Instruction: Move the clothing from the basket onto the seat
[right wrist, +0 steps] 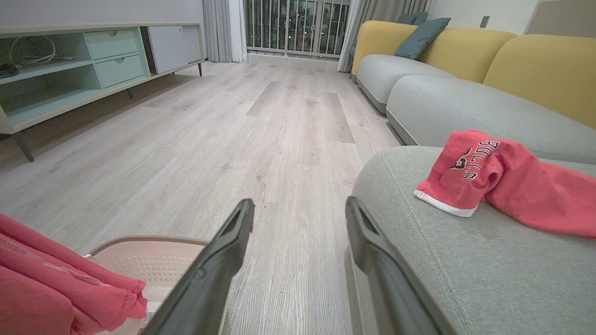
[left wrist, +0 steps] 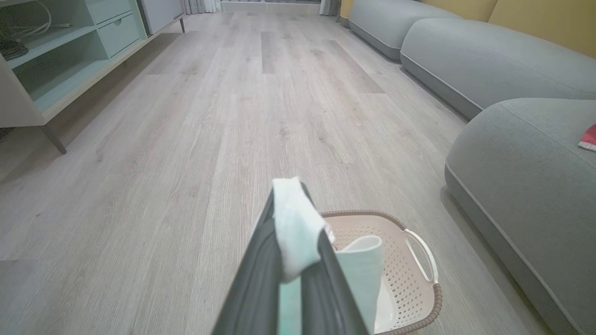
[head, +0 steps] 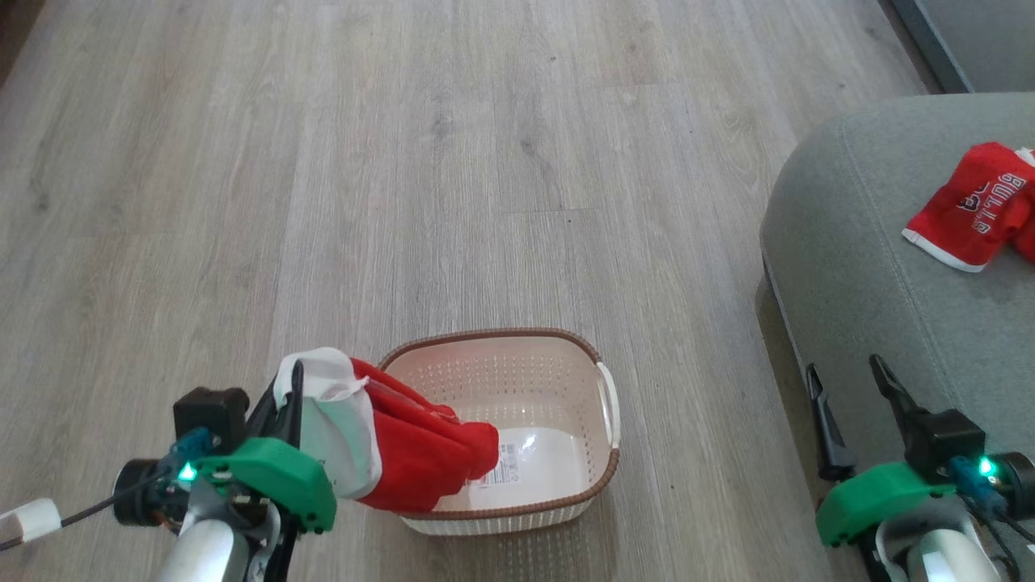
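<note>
Left tool (head: pixel 293 381) clamped on red clothing (head: pixel 420 461), which hangs over the left rim of the basket (head: pixel 501 334). Seat (head: pixel 857 242) lies right of the basket, so I judge the carry goes rightward. Right tool (head: pixel 847 378), wide and empty, is nearer it. 1 garment (head: pixel 966 210) lies there.

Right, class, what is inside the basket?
In the basket, the bare bottom shows a label sticker. A red garment, gripped by the left gripper, hangs over its left side, hiding whatever lies beneath there.
</note>
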You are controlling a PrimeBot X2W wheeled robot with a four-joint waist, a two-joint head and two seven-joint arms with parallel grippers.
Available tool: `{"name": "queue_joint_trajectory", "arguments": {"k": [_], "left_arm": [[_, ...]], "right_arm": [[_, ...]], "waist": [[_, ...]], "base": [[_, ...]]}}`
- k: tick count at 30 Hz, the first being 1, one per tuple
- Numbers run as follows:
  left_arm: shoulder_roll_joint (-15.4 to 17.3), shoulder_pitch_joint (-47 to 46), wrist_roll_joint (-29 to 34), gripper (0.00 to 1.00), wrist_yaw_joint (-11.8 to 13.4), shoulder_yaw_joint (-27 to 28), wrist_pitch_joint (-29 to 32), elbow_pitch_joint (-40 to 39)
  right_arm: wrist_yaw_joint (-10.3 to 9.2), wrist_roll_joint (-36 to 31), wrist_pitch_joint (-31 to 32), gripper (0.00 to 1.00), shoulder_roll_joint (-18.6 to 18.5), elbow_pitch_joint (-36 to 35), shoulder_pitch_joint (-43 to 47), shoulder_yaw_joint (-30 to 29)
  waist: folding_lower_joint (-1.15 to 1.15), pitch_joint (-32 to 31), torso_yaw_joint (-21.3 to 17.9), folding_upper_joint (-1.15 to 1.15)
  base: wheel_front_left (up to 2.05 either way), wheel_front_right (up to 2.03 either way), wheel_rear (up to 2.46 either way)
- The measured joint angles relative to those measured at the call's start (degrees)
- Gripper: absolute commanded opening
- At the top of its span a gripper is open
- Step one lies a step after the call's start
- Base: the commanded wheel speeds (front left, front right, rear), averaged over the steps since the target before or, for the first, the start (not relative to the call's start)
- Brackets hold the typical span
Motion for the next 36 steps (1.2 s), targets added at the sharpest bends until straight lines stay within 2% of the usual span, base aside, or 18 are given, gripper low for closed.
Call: {"name": "queue_joint_trajectory", "arguments": {"k": [8, 11, 14, 17, 24, 27, 28, 31, 36], "left_arm": [[0.3, 0.0, 0.0, 0.0, 0.0, -0.5, 0.5, -1.1], [0.6, -0.1, 0.0, 0.0, -0.6, -1.6, 0.6, -1.8], [0.9, -0.8, 0.1, 0.0, -2.6, -3.6, 1.2, -3.0], [0.9, -3.3, 1.0, 0.0, -4.7, -6.5, 2.4, -5.0], [1.1, -11.0, 3.7, 0.0, -11.8, -15.7, 5.1, -10.7], [2.6, -13.1, 4.1, 0.0, -13.2, -20.6, 6.1, -12.3], [2.6, -13.1, 4.1, 0.0, -13.2, -20.6, 6.1, -12.3], [4.5, -15.2, 3.7, 0.0, -13.6, -25.3, 6.3, -14.1], [8.2, -20.5, -0.6, 0.0, -13.7, -36.4, 4.8, -17.9]], "right_arm": [[0.0, 0.0, 0.0, 1.0, 0.0, 0.1, -0.1, 0.5], [0.0, 0.1, 0.0, 1.0, -0.4, 0.2, -0.2, 3.6], [0.0, 1.8, 0.0, 1.0, -1.4, 0.6, -1.5, 11.5], [0.0, 4.6, 0.0, 1.0, -3.2, 1.3, -5.5, 22.6], [0.0, 15.2, 0.0, 1.0, -11.5, 3.4, -19.5, 48.6], [0.0, 19.0, 0.0, 1.0, -15.1, 3.9, -25.2, 55.4], [0.0, 19.0, 0.0, 1.0, -15.1, 3.9, -25.2, 55.4], [0.0, 22.3, 0.0, 1.0, -17.4, 4.2, -30.1, 60.1], [0.0, 27.4, 0.0, 1.0, -19.2, 4.1, -34.9, 67.5]], "waist": [[0.0, -0.1, -0.5, 0.0], [0.01, -0.1, -0.6, 0.0], [0.01, 0.0, -0.8, 0.0], [0.01, 0.0, -1.0, 0.0], [0.01, 0.0, 0.1, 0.0], [0.01, 0.0, 1.0, 0.0], [0.01, 0.0, 1.0, 0.0], [0.01, 0.1, 1.7, 0.0], [0.01, 0.3, 2.7, 0.0]], "base": [[0.0, 0.0, 0.0], [0.0, 0.0, 0.0], [0.0, 0.0, 0.0], [0.0, 0.0, 0.0], [0.0, 0.0, 0.0], [0.0, 0.0, 0.0], [0.0, 0.0, 0.0], [0.0, 0.0, 0.0], [0.0, 0.0, 0.0]]}}
